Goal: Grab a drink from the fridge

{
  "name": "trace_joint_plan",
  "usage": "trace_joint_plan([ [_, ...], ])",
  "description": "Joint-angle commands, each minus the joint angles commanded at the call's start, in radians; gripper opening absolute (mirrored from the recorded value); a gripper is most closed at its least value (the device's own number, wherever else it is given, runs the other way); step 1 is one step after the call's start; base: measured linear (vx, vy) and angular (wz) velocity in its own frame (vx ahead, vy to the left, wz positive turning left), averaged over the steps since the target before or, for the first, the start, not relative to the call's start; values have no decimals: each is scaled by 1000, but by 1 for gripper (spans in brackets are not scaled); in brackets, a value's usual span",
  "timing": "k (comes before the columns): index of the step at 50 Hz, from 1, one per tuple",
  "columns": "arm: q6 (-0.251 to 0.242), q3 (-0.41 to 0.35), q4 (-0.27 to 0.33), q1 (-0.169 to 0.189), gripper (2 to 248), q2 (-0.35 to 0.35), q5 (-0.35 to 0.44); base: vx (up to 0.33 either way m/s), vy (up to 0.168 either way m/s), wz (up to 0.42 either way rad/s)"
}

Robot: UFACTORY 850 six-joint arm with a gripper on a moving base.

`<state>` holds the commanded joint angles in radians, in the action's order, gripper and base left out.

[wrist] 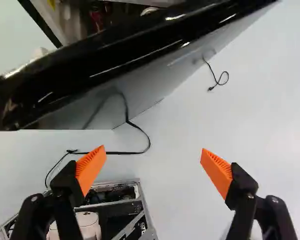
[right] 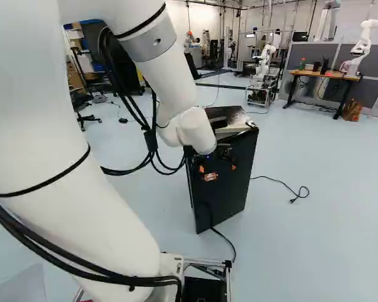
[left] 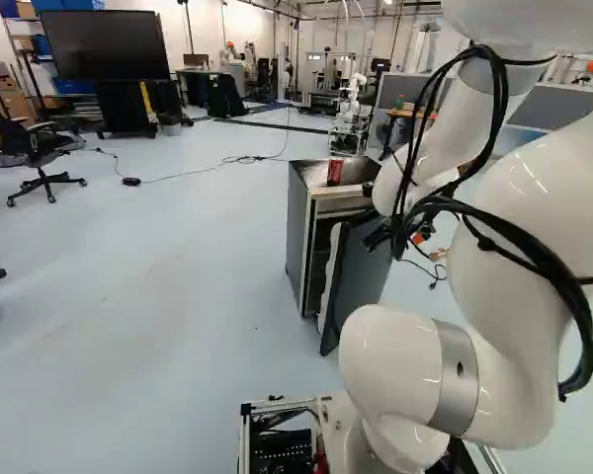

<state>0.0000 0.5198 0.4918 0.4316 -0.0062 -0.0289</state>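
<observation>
- Black and glossy, the fridge door (right: 234, 189) stands ajar from the mini fridge (left: 296, 237), with a dark gap between its pale inner edge and the cabinet, seen in the left base view.
- A red can (left: 334, 172) sits on top of the fridge, near the front edge; as for drinks inside, the wrist view gives only a dim strip of interior past the door's upper edge – something red (wrist: 96, 19) and a pale round thing (wrist: 149, 10), neither clear enough to name.
- The gripper (right: 220, 171) is spread wide, its orange pads (wrist: 91, 167) well apart, pale floor (wrist: 165, 195) visible between them.
- It sits on the outer side of the door, close to the upper part; whether it touches, I can't tell. In the wrist view the door's shiny edge slants across ahead of the fingers.
- The white arm (right: 170, 75) reaches forward from the base and bends down toward the door.
- A thin black cable (right: 223, 238) runs from the door's foot toward the base's metal frame (right: 205, 267); a second cord (right: 280, 182) lies looped on the floor beyond the door.
- Farther off: another robot (right: 261, 63) on a wheeled cart, and a wooden bench (right: 327, 75) carrying a green bottle (right: 302, 63) – both well apart from the fridge.
</observation>
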Motion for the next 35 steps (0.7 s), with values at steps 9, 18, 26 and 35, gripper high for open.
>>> trace_joint_plan([
  [9,0,11,0,-44,247,-10,0,0,0,0],
  [18,0,22,0,-83,247,-21,0,0,0,0],
  [26,0,35,0,-110,247,-33,0,0,0,0],
  [35,0,48,0,-124,247,-45,0,0,0,0],
])
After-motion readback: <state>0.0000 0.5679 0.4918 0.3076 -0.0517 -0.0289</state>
